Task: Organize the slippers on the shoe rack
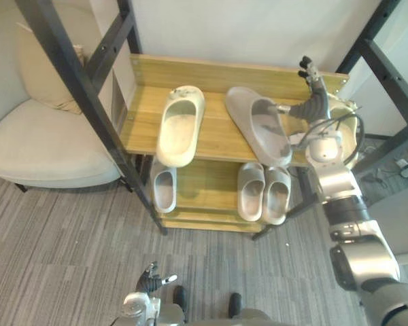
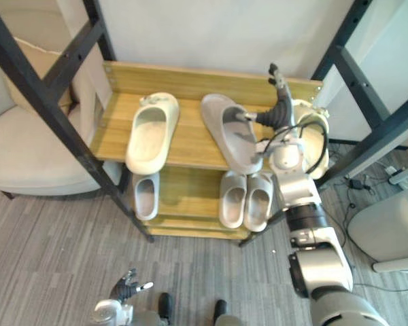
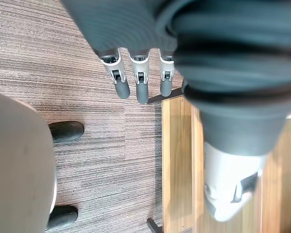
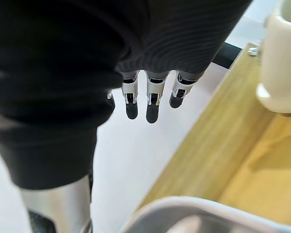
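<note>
While my fingers (image 4: 132, 109) stand straight and spread, holding nothing, my right hand (image 1: 315, 102) is up at the right end of the top shelf. The thumb reaches out sideways towards the strap of the big grey rubber slipper (image 1: 262, 125). Whether it touches, I can't quite tell.

That slipper lies askew on the light wooden shoe rack with the black metal frame (image 1: 214, 132), its heel right at the front lip. To its left, well apart, the cream rubber slipper (image 1: 180, 125) sits nearly square to the shelf. Just behind my hand, at the shelf's end, is a pale cream rounded object (image 1: 348, 117) I can't make out.

One shelf down there's a single pale grey slipper (image 1: 164, 189) on the left and a neat pale grey pair (image 1: 264, 192) side by side on the right.

I reckon the job now is squaring up the grey one. I'd lay flat fingers along its outer side, low on the sole, and swing the heel inward and back. It should be a gentle push, not a shove, because a nudge forward could tip it off the lip.

My left hand (image 1: 149, 282) hangs low over the grey carpet (image 1: 68, 258), fingers loose and empty. A beige armchair (image 1: 41, 136) sits off to the left.
</note>
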Motion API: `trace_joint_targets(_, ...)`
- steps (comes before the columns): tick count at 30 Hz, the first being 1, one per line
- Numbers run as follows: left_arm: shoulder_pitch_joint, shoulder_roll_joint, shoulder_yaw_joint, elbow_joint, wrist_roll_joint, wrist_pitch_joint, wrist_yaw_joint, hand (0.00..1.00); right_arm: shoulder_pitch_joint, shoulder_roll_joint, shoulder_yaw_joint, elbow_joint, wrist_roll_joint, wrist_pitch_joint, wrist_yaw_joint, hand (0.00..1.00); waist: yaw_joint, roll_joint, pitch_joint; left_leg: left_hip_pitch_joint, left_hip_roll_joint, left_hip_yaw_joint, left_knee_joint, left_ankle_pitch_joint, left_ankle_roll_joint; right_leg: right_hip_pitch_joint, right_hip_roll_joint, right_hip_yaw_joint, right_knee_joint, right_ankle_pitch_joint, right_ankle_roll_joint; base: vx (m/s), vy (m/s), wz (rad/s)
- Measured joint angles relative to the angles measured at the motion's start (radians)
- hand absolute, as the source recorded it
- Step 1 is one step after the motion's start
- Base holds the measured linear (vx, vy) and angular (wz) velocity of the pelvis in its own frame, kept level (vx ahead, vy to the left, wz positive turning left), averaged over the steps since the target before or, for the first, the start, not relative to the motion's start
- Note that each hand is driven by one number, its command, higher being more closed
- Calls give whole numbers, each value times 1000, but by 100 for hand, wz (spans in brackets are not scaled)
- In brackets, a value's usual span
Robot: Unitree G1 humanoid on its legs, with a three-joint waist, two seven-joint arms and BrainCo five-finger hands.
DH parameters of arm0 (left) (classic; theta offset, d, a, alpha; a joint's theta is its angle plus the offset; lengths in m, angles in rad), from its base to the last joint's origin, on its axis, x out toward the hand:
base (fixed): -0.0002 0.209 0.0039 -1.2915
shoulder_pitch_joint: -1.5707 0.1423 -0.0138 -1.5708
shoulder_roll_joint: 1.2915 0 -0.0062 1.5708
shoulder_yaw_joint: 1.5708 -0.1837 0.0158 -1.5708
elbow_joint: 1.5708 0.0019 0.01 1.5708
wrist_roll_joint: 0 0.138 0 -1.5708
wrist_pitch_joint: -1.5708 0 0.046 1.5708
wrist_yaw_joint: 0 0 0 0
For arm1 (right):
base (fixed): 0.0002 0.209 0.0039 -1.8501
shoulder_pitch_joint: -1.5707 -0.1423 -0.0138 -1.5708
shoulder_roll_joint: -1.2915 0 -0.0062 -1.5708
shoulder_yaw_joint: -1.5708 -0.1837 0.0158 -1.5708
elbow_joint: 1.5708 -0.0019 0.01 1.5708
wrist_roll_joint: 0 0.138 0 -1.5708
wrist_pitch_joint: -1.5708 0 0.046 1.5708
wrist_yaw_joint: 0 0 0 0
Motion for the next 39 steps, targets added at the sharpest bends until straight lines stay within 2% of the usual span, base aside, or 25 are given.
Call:
trace_joint_targets(14,-5,3,0,-20,-31,-6,0,0,-91,2,38,143,-76,29,20,0,14,3,39,-9,1,-2,-3,20,-9,0,3,-5,-17,0,0,-33,-14,0)
trace_joint_targets(29,-31,3,0,-21,-61,-10,1,0,-266,4,96,366,-77,44,38,0,42,7,83,-19,2,-11,-8,31,-13,-2,3,-15,-21,-1,0,-22,-4,2)
trace_joint_targets(30,-33,4,-1,-20,-68,-10,1,0,-290,4,116,385,-77,43,47,100,42,7,87,-20,2,-12,-8,32,-13,-2,3,-17,-21,-1,0,0,0,0)
trace_joint_targets(39,-47,6,-3,-17,-82,-20,1,0,-380,9,160,459,-74,38,64,100,55,5,108,-30,10,-21,-8,36,-19,-5,10,-29,-25,-1,-1,-2,-6,2)
